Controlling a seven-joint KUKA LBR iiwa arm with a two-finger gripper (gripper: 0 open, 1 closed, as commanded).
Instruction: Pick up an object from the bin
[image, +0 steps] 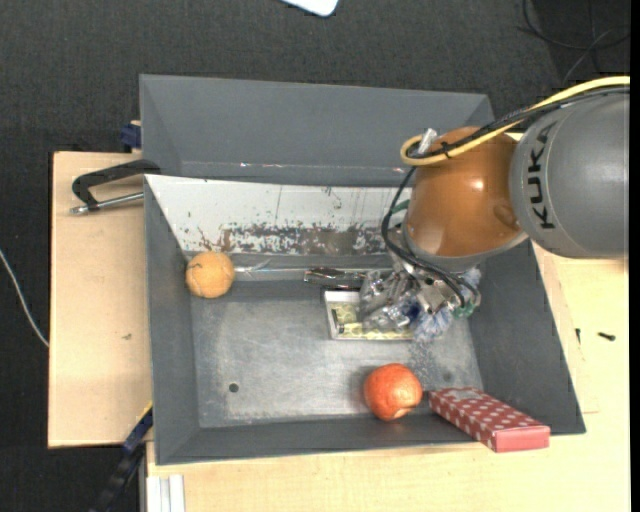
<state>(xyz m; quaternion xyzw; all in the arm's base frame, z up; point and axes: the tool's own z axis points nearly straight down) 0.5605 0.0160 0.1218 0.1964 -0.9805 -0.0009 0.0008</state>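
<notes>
- Pale flat packet (348, 320): one only. It is small and rectangular, with yellowish-green print, and it lies flat on the floor of the bin, a little right of the middle and closer to the far wall than to the near one. Its right end is hidden under the gripper.
- Gripper (405, 298): one. It reaches in from the right and hangs low, directly over the right end of the packet. Shiny metal parts and thin cables crowd together there, so I cannot tell whether it is open or closed, or whether it touches the packet.
- Orange cover (460, 205): one, rounded, on the wrist above the gripper, next to the grey arm (585, 170).
- Bluish clear piece (437, 320): one, crumpled, just beside the gripper on its near side. I cannot tell if it belongs to the packet.
- Round things: two.
  - The red-orange ball (392, 391) sits near the near wall, on the near side of the packet and apart from it.
  - The paler orange ball (210, 274) sits at the left, against the foot of the far wall, well apart from all the others.
- Red box (490, 420): one, long, with small white dots. It lies in the near right corner, just beside the red-orange ball. If they touch, I cannot tell.
- Grey metal bin (280, 370): one. Its far wall carries brownish spots.
</notes>
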